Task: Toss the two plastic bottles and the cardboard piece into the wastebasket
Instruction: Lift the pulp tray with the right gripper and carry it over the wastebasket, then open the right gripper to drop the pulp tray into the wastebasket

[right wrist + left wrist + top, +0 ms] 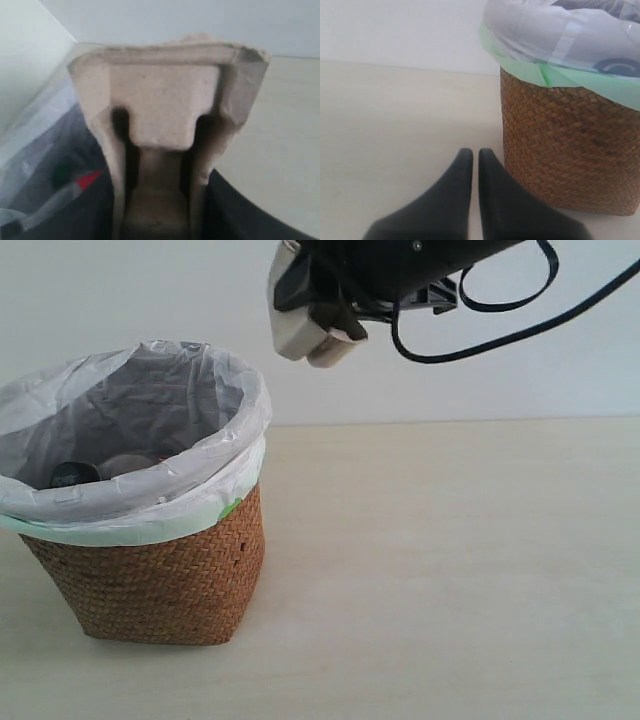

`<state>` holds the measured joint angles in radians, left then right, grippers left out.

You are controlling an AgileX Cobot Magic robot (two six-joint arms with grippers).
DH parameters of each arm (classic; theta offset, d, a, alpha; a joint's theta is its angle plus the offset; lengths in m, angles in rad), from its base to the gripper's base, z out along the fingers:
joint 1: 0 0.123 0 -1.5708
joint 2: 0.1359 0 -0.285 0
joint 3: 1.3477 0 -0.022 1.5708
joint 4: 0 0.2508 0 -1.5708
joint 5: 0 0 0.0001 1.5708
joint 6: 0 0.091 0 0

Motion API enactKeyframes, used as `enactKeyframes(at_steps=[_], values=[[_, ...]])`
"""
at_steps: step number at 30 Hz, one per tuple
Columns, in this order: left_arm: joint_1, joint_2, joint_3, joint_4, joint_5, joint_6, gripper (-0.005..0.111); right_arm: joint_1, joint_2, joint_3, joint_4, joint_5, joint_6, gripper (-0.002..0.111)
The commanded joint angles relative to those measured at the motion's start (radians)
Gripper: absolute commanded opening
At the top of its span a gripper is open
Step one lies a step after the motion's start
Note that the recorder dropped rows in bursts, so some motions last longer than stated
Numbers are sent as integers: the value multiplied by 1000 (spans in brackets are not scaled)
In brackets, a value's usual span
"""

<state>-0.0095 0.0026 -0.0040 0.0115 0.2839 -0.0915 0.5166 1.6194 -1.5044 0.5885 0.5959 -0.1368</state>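
Over the counter (450, 570), left fingers (452, 200) sat together by the wastebasket (160, 580), a black-capped bottle (72, 475) inside. Right fingers (250, 222) clamped the cardboard piece (165, 115).

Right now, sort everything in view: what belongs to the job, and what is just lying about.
Job: cardboard piece, gripped aloft; wastebasket; black-capped bottle inside it.
Lying about: nothing in view, only the table.

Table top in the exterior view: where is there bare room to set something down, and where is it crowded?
Free: the table right of the wastebasket up to the wall, and the strip before the basket. Crowded: inside the basket, where a black-capped bottle lies, and the air up beside its rim, where the cardboard piece hangs in the right gripper.
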Motion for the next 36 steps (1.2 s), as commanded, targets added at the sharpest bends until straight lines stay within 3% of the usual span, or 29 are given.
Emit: enactKeyframes(at_steps=[1,4,9,10,13,15,17,19,21,23,25,30,36], values=[[0,-3,4,5,-7,-5,4,-60,-4,-7,-348,98,242,0],[0,-3,4,5,-7,-5,4,-120,-4,-7,-690,235,439,0],[0,-3,4,5,-7,-5,4,-177,-4,-7,-1044,397,628,0],[0,-3,4,5,-7,-5,4,-182,-4,-7,-1040,399,628,0],[0,-3,4,5,-7,-5,4,-168,-2,-5,-787,266,495,0],[0,-3,4,5,-7,-5,4,-121,8,-8,-247,93,131,0],[0,-3,4,5,-7,-5,4,-73,26,-38,232,60,-192,4],[0,-3,4,5,-7,-5,4,-21,55,-97,576,88,-434,20],[0,-3,4,5,-7,-5,4,19,76,-155,699,86,-458,46],[0,-3,4,5,-7,-5,4,49,89,-217,704,62,-437,82],[0,-3,4,5,-7,-5,4,52,91,-241,667,34,-366,98],[0,-3,4,5,-7,-5,4,14,89,-246,400,9,-174,98],[0,-3,4,5,-7,-5,4,-79,85,-246,135,110,-2,98]])
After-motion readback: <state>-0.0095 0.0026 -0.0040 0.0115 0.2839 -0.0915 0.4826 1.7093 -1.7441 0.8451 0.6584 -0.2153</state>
